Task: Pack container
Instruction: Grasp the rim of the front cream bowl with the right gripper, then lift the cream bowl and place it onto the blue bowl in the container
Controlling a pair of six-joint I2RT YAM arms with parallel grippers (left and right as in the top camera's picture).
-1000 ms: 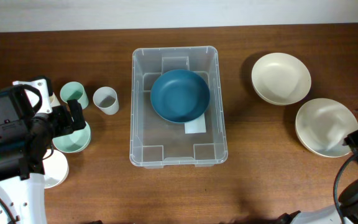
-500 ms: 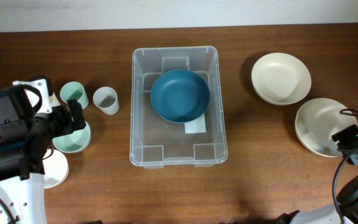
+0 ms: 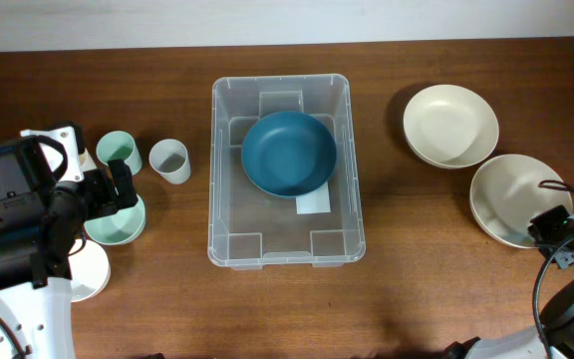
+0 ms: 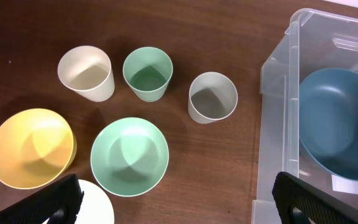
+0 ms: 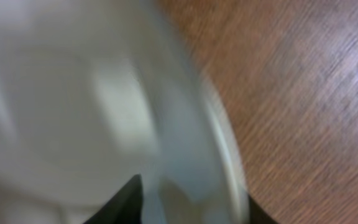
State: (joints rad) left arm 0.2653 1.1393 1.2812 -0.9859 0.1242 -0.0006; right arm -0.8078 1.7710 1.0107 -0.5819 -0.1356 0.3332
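Note:
The clear container (image 3: 214, 170) stands mid-table with a dark blue bowl (image 3: 289, 153) inside; both also show in the left wrist view, the container (image 4: 272, 124) and the blue bowl (image 4: 337, 124). My right gripper (image 3: 549, 227) is at the near right rim of a cream bowl (image 3: 506, 194). In the blurred right wrist view its fingers straddle that bowl's (image 5: 73, 112) rim, the gripper (image 5: 191, 205) closing on it. My left gripper (image 3: 118, 189) hangs open and empty above the cups and bowls at the left, its gap (image 4: 179, 208) wide over bare wood.
A second cream bowl (image 3: 450, 125) sits at the back right. At the left are a cream cup (image 4: 86, 71), a green cup (image 4: 146, 73), a grey cup (image 4: 212, 96), a mint bowl (image 4: 129, 155), a yellow bowl (image 4: 30, 147) and a white dish (image 4: 95, 205).
My right gripper has moved left onto the near cream bowl's rim, and the bowl has shifted slightly left. The left arm has not moved.

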